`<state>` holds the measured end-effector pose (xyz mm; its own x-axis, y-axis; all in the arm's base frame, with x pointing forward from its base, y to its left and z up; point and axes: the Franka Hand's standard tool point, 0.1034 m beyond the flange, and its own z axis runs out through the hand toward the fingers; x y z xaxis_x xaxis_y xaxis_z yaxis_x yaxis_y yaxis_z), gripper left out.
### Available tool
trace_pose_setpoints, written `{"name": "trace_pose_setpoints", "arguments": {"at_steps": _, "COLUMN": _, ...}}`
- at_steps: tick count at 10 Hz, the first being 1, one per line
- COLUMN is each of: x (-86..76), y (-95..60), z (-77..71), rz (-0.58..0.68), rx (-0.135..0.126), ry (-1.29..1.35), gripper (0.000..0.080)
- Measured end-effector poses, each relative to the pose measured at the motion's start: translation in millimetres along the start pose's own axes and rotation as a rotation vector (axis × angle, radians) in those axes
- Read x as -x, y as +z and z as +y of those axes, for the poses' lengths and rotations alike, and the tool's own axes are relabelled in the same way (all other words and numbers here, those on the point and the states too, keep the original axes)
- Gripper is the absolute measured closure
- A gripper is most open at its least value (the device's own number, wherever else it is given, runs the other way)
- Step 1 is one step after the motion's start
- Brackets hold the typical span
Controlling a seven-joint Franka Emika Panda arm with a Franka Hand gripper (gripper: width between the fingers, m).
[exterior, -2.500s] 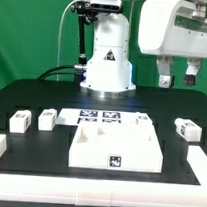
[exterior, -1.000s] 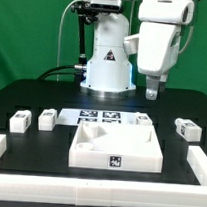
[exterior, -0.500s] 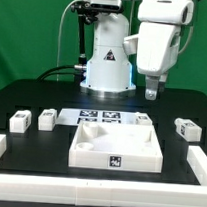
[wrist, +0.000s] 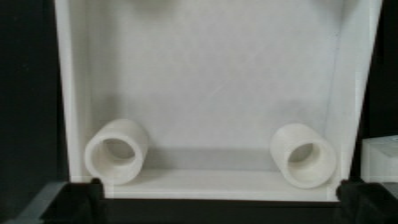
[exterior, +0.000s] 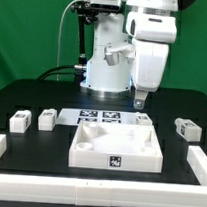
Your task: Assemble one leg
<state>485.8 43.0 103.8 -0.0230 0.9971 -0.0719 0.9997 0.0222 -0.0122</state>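
Note:
Four small white legs with tags lie on the black table: two at the exterior view's left point(exterior: 20, 121) point(exterior: 47, 117), one behind the tray point(exterior: 143, 117), one at the right point(exterior: 186, 127). The large white tray-shaped piece point(exterior: 113, 147) lies in front of centre. My gripper point(exterior: 140, 100) hangs in the air above the tray's far right corner and the leg behind it, touching nothing. In the wrist view my gripper point(wrist: 217, 203) is open and empty, its dark fingertips point(wrist: 75, 205) wide apart over the tray's floor point(wrist: 205, 90), with two of its round sockets point(wrist: 118, 152) in view.
The marker board point(exterior: 98, 117) lies behind the tray. A low white fence point(exterior: 96, 183) runs along the table's front and sides. The robot's base point(exterior: 106, 67) stands at the back.
My gripper has moved toward the exterior view's left and down, from high at the right to above the tray's far right corner, and the hand has turned.

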Motion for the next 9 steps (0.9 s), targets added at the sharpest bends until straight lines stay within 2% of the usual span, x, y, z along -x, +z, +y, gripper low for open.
{"name": "trace_pose_setpoints", "arguments": {"at_steps": 2, "x": 1.4, "y": 1.4, "z": -0.3, "rz": 0.000, "rx": -0.003, "ry": -0.002, "gripper": 0.0150}}
{"name": "trace_pose_setpoints", "arguments": {"at_steps": 3, "x": 5.1, "y": 6.5, "z": -2.2, "rz": 0.001, "rx": -0.013, "ry": -0.006, "gripper": 0.0150}}
{"name": "trace_pose_setpoints", "arguments": {"at_steps": 4, "x": 12.3, "y": 20.7, "z": -15.8, "rz": 0.016, "rx": -0.004, "ry": -0.050, "gripper": 0.0150}}
{"name": "trace_pose_setpoints", "arguments": {"at_steps": 5, "x": 17.0, "y": 36.1, "z": -34.4, "rz": 0.029, "rx": -0.006, "ry": -0.053, "gripper": 0.0150}}
{"name": "trace_pose_setpoints", "arguments": {"at_steps": 6, "x": 20.5, "y": 54.2, "z": -48.7, "rz": 0.037, "rx": -0.038, "ry": -0.052, "gripper": 0.0150}}
{"name": "trace_pose_setpoints", "arguments": {"at_steps": 7, "x": 20.9, "y": 72.7, "z": -57.1, "rz": 0.046, "rx": -0.069, "ry": -0.046, "gripper": 0.0150}}
{"name": "trace_pose_setpoints", "arguments": {"at_steps": 9, "x": 24.4, "y": 94.0, "z": -65.8, "rz": 0.057, "rx": -0.106, "ry": -0.041, "gripper": 0.0150}}
